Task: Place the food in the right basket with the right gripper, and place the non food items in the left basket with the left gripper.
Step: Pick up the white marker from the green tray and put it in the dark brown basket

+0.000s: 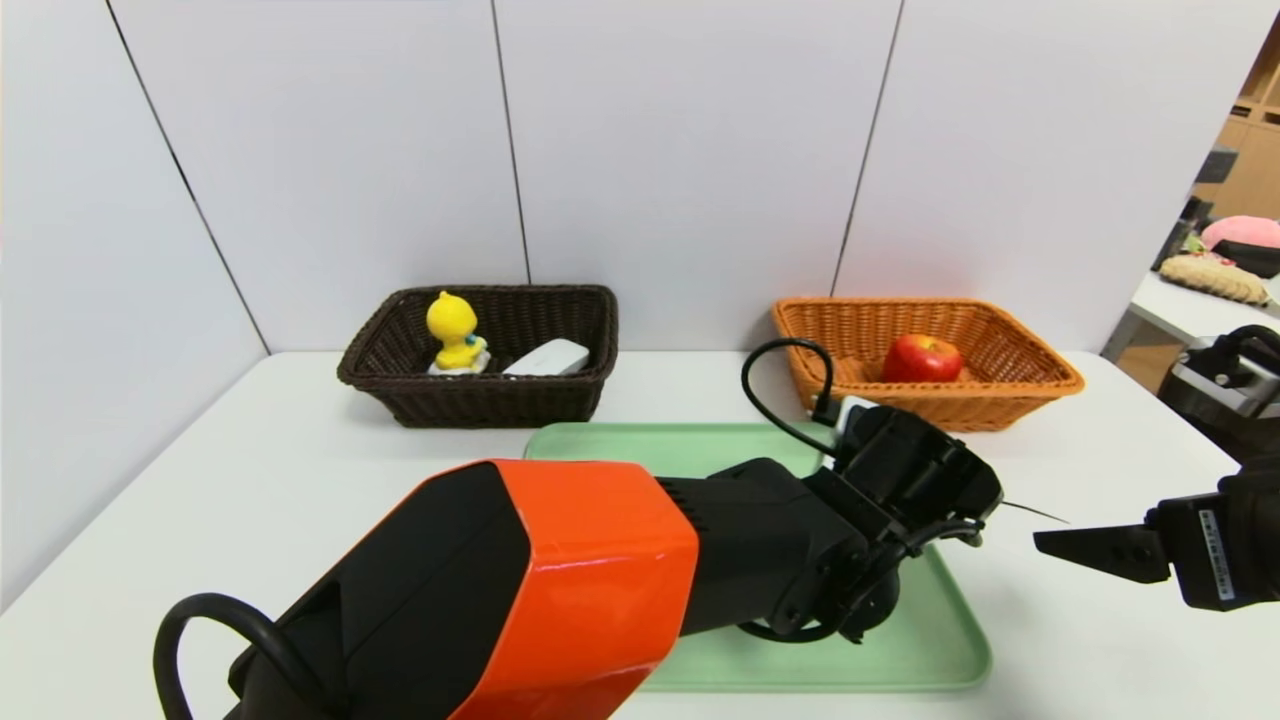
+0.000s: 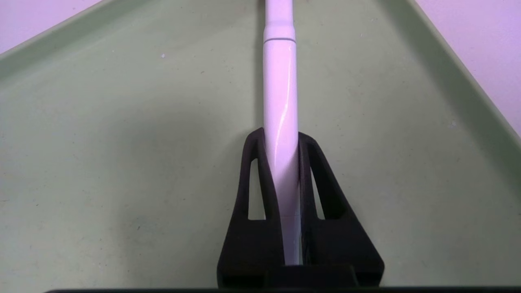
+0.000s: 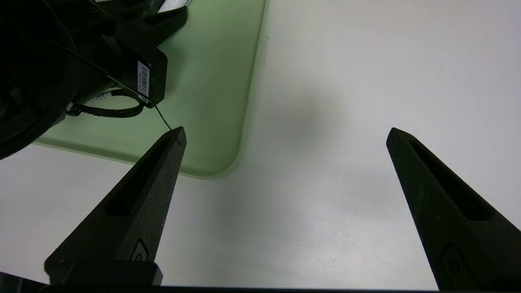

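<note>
The left gripper (image 2: 281,134) is clenched on one white pen (image 2: 280,89) over the one green tray (image 1: 780,665). The right gripper (image 3: 286,130) stands wide and empty beside the tray. Each gripper carries one barcode label, its print too small to read. The one dark basket (image 1: 490,400) holds two things, a yellow figurine (image 1: 453,325) and a white object (image 1: 550,358); the one orange basket (image 1: 925,400) holds one red apple (image 1: 921,358).
</note>
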Available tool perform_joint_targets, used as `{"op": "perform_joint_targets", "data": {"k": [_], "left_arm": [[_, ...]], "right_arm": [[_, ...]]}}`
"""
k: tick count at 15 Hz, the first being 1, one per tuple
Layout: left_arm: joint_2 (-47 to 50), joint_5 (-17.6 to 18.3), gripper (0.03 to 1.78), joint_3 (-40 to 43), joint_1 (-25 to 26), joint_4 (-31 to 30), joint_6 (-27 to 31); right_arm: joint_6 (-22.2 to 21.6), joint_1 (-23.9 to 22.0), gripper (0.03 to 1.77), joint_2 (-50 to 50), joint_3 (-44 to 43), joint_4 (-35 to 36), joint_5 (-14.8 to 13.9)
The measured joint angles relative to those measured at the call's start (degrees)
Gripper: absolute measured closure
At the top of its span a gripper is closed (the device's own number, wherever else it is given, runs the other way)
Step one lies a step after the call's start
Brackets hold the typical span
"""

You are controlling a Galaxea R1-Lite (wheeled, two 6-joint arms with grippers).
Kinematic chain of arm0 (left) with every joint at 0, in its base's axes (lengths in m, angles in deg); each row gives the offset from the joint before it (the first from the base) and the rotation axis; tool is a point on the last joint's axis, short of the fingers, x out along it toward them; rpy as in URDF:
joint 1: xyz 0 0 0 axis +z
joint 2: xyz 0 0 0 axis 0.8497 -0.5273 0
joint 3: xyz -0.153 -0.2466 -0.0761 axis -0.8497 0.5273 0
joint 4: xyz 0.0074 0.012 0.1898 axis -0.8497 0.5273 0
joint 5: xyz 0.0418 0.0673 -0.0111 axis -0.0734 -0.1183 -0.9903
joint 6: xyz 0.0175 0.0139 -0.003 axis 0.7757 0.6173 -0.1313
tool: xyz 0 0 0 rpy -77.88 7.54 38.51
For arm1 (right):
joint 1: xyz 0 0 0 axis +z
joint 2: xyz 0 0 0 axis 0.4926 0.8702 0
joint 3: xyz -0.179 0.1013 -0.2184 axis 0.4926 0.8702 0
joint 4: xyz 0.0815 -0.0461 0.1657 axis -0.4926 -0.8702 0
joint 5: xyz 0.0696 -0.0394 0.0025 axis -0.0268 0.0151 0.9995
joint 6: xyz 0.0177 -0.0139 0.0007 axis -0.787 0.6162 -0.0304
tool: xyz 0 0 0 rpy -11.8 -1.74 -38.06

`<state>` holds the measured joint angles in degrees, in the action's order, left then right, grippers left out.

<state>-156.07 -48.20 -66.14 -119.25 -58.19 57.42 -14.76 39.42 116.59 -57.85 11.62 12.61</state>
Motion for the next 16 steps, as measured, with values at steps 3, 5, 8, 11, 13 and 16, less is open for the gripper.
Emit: {"op": "perform_joint_targets", "data": {"k": [3, 5, 8, 11, 13, 16], "left_arm": [[0.48, 0.0, 1.64, 0.06, 0.07, 0.5, -0.16], [2.04, -0.56, 1.64, 0.11, 0.66, 1.49, 0.06], [7.06, -1.28, 1.64, 0.37, 3.19, 5.05, 1.66], [14.03, -1.72, 1.64, 1.1, 6.19, 11.11, 2.6], [18.94, -2.1, 1.64, 1.24, 9.97, 15.27, 3.89], [24.89, -1.9, 1.64, 1.29, 17.86, 16.37, 10.34]], "right_arm": [[0.0, 0.0, 0.1, 0.05, -0.04, 0.0, 0.02], [0.0, 0.0, 0.1, 0.05, -0.09, 0.0, -0.02], [0.0, -0.07, 0.1, 0.0, -0.11, 0.02, -0.09], [0.0, -0.1, 0.1, 0.02, -0.3, 0.0, 0.0], [0.0, -0.1, 0.1, 0.0, -0.56, 0.0, 0.02], [0.06, 0.11, 0.1, 0.0, -0.85, 0.0, -0.02]]}}
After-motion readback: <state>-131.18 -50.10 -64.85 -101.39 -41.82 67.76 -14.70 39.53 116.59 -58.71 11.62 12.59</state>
